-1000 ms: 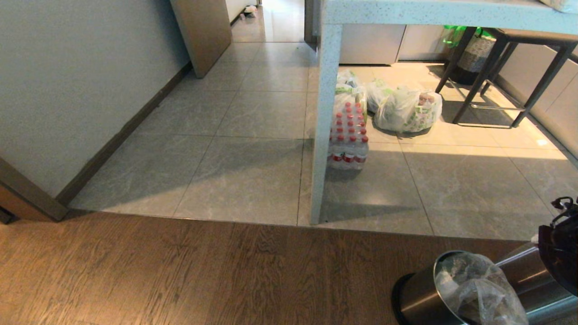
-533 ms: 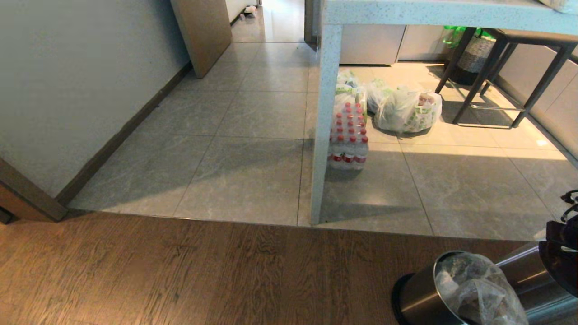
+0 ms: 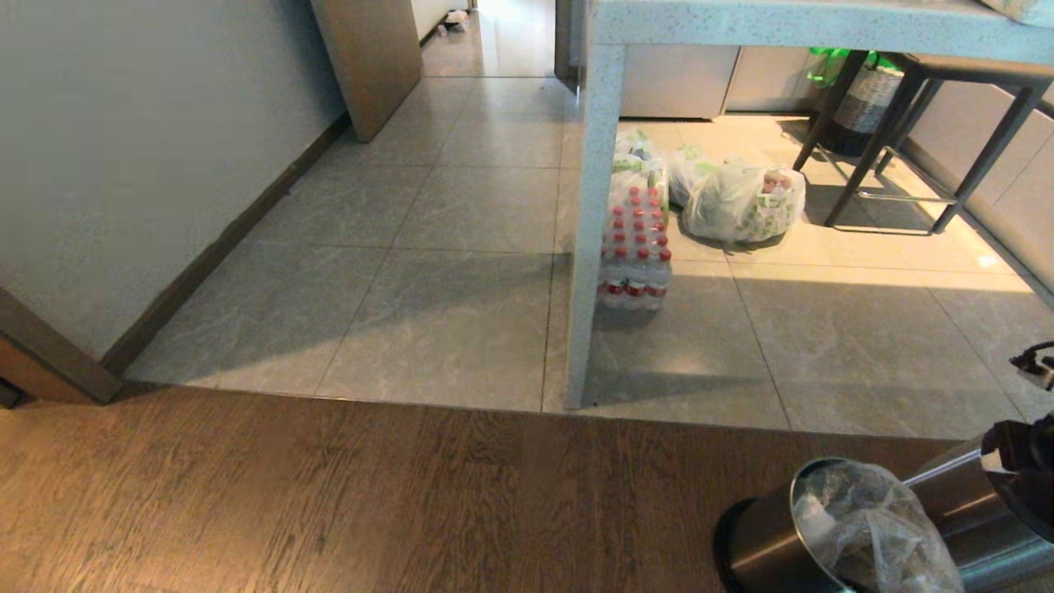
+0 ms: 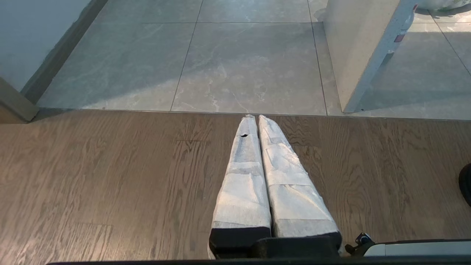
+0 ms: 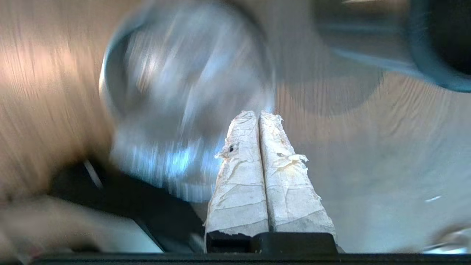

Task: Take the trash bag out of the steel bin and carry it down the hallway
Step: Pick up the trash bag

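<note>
The steel bin [image 3: 762, 543] stands on the wood floor at the bottom right of the head view. The clear, wrinkly trash bag [image 3: 873, 527] fills its mouth. My right arm [image 3: 1025, 469] shows as a dark mass at the right edge, above the bin. In the right wrist view my right gripper [image 5: 258, 113] is shut with nothing between its white-wrapped fingers. Its tips hang over the near side of the blurred bin [image 5: 110, 92] and bag [image 5: 184, 81]. My left gripper [image 4: 256, 117] is shut and empty over the wood floor. The hallway [image 3: 506, 33] opens at the far top.
A second steel cylinder [image 3: 963, 511] lies beside the bin. A speckled counter leg [image 3: 591, 231] stands ahead, with a pack of red-capped bottles [image 3: 636, 255] and white bags with green print [image 3: 741, 202] behind it. A stool [image 3: 914, 140] and a woven basket [image 3: 869, 95] are further right. A wall [image 3: 123, 148] is on the left.
The dark right arm at the right edge of the head view has risen. The bin, the bag and the rest of the scene have not moved.
</note>
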Motion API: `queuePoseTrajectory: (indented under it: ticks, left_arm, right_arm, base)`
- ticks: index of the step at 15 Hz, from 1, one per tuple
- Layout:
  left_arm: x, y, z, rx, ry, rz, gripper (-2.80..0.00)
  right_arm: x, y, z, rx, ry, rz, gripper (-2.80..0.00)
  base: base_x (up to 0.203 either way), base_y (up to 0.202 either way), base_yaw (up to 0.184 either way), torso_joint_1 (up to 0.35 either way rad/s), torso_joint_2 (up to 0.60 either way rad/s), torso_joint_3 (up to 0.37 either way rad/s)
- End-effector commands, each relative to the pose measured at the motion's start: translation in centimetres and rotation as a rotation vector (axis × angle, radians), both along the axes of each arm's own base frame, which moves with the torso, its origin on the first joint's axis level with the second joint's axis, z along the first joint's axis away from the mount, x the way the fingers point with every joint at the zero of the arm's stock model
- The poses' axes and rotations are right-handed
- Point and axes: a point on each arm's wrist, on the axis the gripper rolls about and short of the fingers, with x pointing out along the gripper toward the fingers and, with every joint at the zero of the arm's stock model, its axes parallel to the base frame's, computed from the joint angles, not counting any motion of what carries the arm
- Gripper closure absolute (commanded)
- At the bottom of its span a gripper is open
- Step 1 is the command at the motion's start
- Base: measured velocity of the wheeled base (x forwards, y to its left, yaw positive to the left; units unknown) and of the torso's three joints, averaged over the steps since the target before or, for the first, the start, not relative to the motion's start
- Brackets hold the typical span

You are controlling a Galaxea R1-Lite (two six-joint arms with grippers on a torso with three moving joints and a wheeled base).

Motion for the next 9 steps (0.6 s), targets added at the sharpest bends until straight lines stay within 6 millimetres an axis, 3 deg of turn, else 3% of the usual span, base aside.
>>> queuePoseTrajectory:
  ticks: [1,6,7,9]
  left_arm:
    - [0.0,0.0,0.0,0.001,0.002,0.001,0.0]
    - [0.0,0.0,0.0,-0.015,0.001,0.001,0.0]
    - [0.0,0.0,0.0,-0.015,0.001,0.001,0.0]
    - [0.0,0.0,0.0,-0.015,0.001,0.001,0.0]
  right_arm:
    - [-3.4,2.7,0.9,-0.089,0.006,0.187,0.0]
    - [-5.6,3.7,-2.3,-0.065,0.066,0.383,0.0]
    - [-5.6,3.7,-3.0,-0.054,0.076,0.43,-2.8]
    - [-5.6,3.8,-4.3,-0.038,0.106,0.511,-2.8]
  base:
    - [0.0,0.0,0.0,0.0,0.0,0.0]
    - [0.0,0.0,0.0,0.0,0.0,0.0]
    - [0.0,0.0,0.0,0.0,0.0,0.0]
    - [0.0,0.0,0.0,0.0,0.0,0.0]
